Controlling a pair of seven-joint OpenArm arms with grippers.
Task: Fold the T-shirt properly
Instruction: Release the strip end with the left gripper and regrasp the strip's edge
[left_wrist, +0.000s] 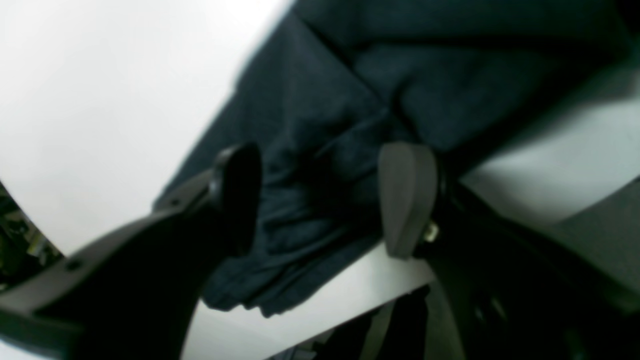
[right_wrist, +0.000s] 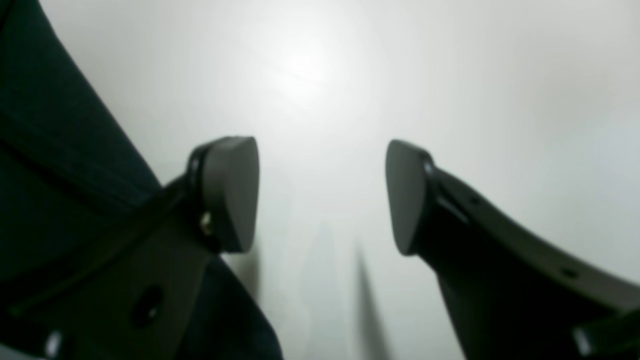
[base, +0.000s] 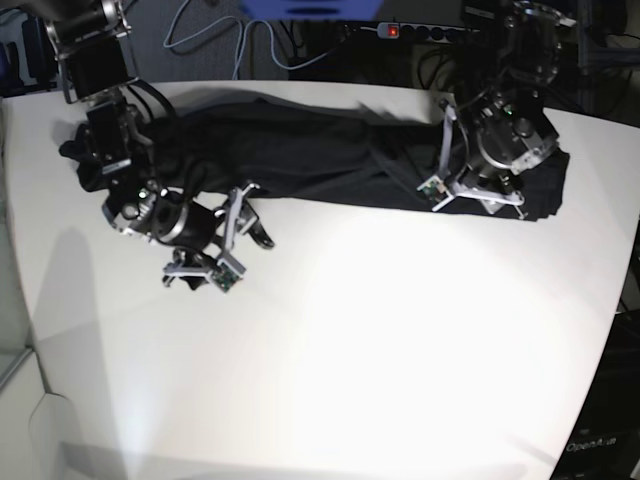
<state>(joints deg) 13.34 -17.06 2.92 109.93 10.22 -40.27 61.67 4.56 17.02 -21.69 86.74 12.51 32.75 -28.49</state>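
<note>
The T-shirt (base: 330, 150) lies bunched lengthwise, unfolded; the left gripper (left_wrist: 320, 200) hovers spread over its end, the right gripper (right_wrist: 322, 195) gapes empty over bare table (base: 380, 340), so edges must be grasped next.

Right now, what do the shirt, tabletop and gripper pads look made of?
T-shirt: thin soft knit, likely cotton or a blend; matte black, bunches into limp folds. Table: smooth white laminate or painted board, faint glare. Left gripper fingertips: matte grey, probably rubber or plastic; too blurred to settle.
</note>
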